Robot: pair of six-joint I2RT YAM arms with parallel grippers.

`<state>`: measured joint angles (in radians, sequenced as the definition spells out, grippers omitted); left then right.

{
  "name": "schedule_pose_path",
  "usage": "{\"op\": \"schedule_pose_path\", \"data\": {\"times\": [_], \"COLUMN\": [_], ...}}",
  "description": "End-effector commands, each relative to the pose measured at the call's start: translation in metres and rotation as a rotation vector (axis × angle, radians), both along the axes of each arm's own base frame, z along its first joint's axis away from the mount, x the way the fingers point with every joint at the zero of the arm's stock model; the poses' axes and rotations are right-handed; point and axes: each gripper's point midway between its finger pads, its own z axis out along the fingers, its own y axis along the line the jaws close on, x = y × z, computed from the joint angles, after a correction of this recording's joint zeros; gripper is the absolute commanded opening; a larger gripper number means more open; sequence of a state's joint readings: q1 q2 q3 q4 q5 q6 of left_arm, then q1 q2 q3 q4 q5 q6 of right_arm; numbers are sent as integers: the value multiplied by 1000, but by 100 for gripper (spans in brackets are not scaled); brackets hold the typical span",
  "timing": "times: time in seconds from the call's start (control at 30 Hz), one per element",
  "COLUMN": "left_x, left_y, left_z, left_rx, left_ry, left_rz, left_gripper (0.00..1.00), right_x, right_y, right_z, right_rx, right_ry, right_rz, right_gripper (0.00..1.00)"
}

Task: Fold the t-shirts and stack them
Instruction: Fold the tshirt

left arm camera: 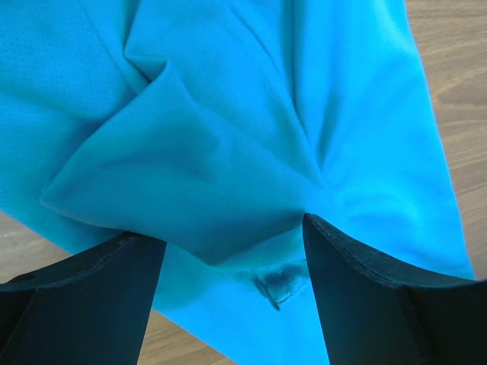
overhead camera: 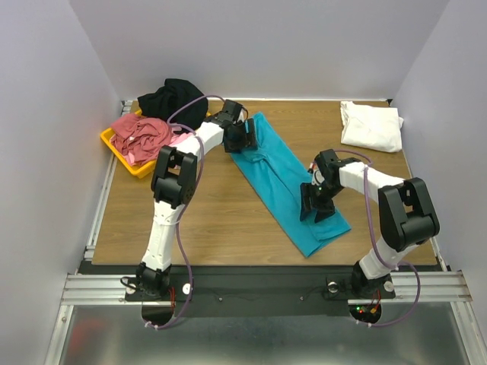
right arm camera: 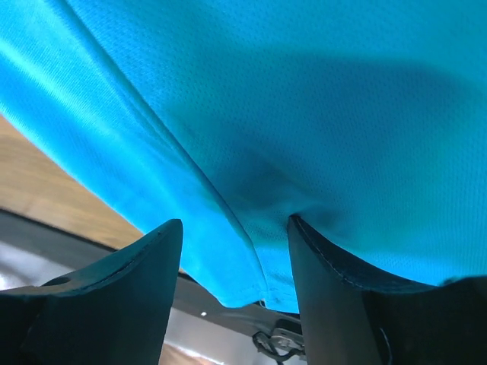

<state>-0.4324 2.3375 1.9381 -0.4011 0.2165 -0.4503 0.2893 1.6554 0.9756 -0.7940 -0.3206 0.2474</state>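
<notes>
The teal-blue t-shirt (overhead camera: 281, 179) lies on the table as a long narrow strip, running from back left to front right. My left gripper (overhead camera: 245, 141) sits over its far end, open, with a loose fold of teal cloth (left arm camera: 190, 175) between the spread fingers (left arm camera: 91, 289). My right gripper (overhead camera: 314, 209) is at the near end, open, with the teal hem (right arm camera: 251, 258) between its fingers and the right finger over the cloth. A folded white t-shirt (overhead camera: 373, 125) lies at the back right. The black (overhead camera: 173, 97), dusty red (overhead camera: 141, 133) and pink (overhead camera: 178, 139) shirts are heaped at the back left.
A yellow plastic tray (overhead camera: 141, 171) at the back left holds the heaped shirts. Bare wooden table (overhead camera: 205, 220) shows to the left of the teal strip. Grey walls close in on three sides, and a metal rail (overhead camera: 259, 285) runs along the near edge.
</notes>
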Motion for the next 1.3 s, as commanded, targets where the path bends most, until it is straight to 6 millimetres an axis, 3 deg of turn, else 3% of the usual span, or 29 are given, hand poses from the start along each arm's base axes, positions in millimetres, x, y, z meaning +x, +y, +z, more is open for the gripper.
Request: {"op": "schedule_pose_path", "data": {"times": [0.0,0.23,0.33,0.6,0.87,1.03,1.27], "left_x": [0,19,31,45,58,78,113], "left_y": [-7,-27,-38,-64,-77,-68,-35], "left_z": [-12,-17,-3,7,15,22,31], "left_rx": [4,-57,-99,-223,-291,-308,-369], "left_ry": [16,-7,-46,-88,-142,-179,-227], "left_rz": [-32,-62,-73,-118,-138,-78,12], "left_gripper": [84,83,83,83,83,84,84], "right_x": [-2,-3,0,26,47,46,33], "right_y": [17,42,52,90,124,132,129], "right_z": [3,11,13,18,15,14,15], "right_rx": [102,220,237,274,302,301,299], "right_ry": [7,35,31,-6,-8,-4,17], "right_rz": [28,91,125,218,263,275,268], "right_gripper": [63,63,63,63,63,63,62]}}
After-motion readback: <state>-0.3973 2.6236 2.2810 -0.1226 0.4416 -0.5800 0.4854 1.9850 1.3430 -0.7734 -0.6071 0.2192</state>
